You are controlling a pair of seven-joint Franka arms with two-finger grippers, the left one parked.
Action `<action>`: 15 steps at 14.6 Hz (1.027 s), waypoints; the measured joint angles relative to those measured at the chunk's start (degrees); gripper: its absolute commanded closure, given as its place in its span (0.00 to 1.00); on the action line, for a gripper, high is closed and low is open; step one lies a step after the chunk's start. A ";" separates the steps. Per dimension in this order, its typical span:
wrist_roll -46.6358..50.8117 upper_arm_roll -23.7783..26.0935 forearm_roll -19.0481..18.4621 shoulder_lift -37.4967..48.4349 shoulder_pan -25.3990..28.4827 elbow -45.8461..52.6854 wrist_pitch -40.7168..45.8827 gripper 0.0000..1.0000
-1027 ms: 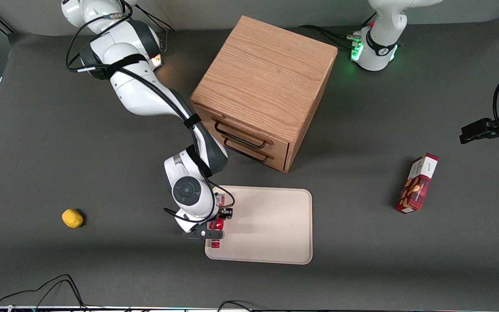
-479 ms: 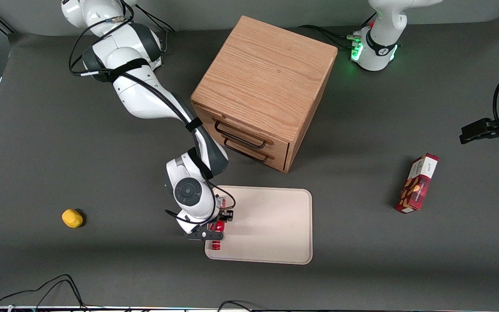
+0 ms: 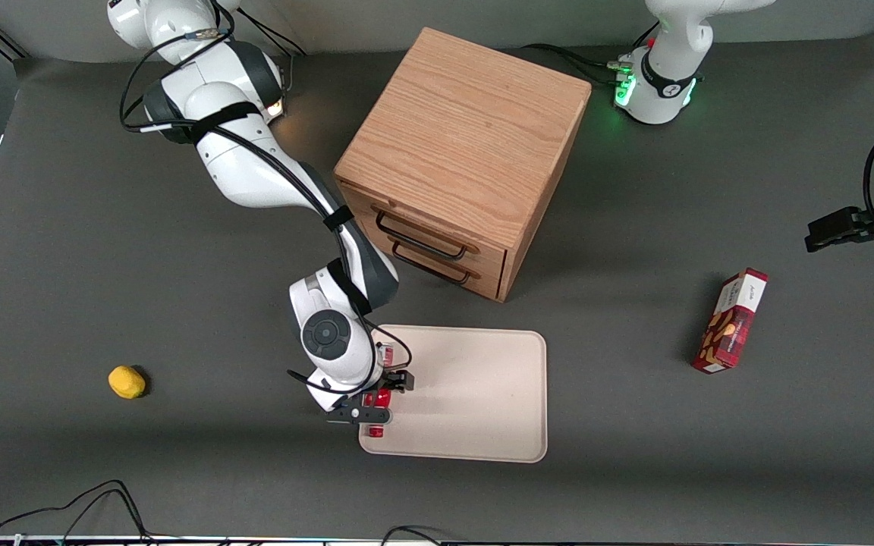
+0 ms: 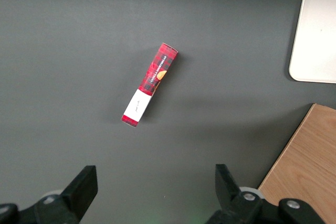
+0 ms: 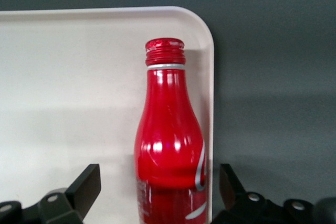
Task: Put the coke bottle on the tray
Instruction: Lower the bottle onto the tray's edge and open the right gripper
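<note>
The coke bottle (image 5: 168, 129) lies on its side on the beige tray (image 5: 79, 77), close along the tray's rim at the corner toward the working arm's end. Its red cap (image 3: 375, 432) points toward the front camera. My gripper (image 5: 159, 187) straddles the bottle's body and is open, with a clear gap between each black finger and the bottle. In the front view the gripper (image 3: 380, 396) hangs over that corner of the tray (image 3: 475, 394), and the wrist hides most of the bottle.
A wooden two-drawer box (image 3: 467, 152) stands just farther from the front camera than the tray. A red snack box (image 3: 733, 322) lies toward the parked arm's end, and a yellow object (image 3: 127, 381) toward the working arm's end. Cables run along the table's front edge.
The wrist has shifted slightly toward the working arm's end. The bottle has stayed lying at the tray's corner.
</note>
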State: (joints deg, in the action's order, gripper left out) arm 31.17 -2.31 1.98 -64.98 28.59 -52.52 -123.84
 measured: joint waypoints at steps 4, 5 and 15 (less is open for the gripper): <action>0.00 -0.03 0.00 0.00 0.00 0.03 0.00 0.00; 0.00 -0.04 0.00 0.00 0.00 0.04 0.00 0.00; 0.00 -0.20 0.00 2.20 -0.35 2.36 6.70 0.00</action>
State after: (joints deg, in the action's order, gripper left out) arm 31.17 -2.51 1.99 -62.78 28.24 -50.16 -117.13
